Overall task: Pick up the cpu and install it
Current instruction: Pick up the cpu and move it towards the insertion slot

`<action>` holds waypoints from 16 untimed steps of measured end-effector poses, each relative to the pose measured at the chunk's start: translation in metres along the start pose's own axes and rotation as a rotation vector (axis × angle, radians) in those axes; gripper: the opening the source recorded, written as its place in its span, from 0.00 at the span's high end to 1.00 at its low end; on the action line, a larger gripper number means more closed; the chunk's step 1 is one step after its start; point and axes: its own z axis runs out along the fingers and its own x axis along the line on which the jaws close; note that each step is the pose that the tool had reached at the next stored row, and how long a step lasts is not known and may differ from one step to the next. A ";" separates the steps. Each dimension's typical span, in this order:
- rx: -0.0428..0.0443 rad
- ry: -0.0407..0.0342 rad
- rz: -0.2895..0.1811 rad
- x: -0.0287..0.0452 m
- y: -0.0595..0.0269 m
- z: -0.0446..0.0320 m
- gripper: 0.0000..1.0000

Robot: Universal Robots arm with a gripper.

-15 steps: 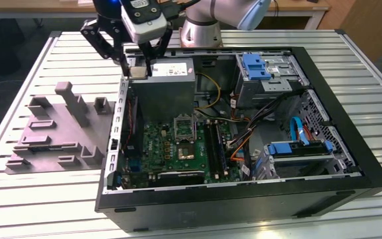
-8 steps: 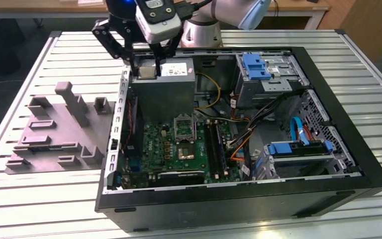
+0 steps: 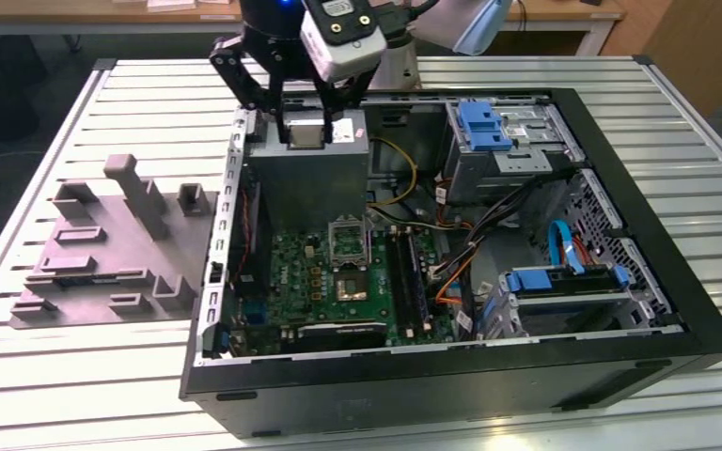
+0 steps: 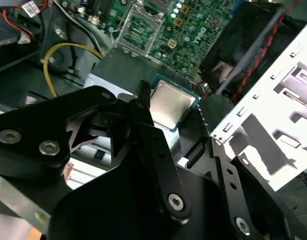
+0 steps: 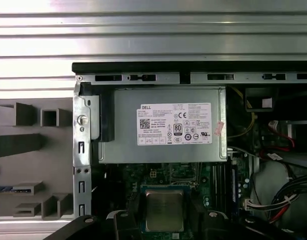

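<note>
The one claw [image 3: 307, 133] grips the one cpu [image 4: 169, 106] above the grey power-supply box [image 5: 163, 125].

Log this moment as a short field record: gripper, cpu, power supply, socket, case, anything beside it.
gripper: shut on the cpu, above the open case
cpu: silvery metal top showing in both wrist views, held over the power supply
power supply: grey box inside the case, under the gripper
socket: on the green motherboard, apart from the cpu
case: black, side open, lying on the slatted table
fixture: grey moulded block on the table, to the exterior view's left of the case
</note>
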 end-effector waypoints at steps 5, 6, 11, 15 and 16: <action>-0.0001 0.0002 0.000 -0.0039 0.0001 0.0001 0.53; -0.0001 0.0002 0.000 -0.0039 0.0001 0.0001 0.53; -0.0001 0.0002 0.000 -0.0042 0.0001 0.0001 0.53; -0.0001 0.0002 0.000 -0.0044 -0.0027 0.0005 0.53; -0.0001 0.0002 0.000 -0.0044 -0.0039 0.0006 0.53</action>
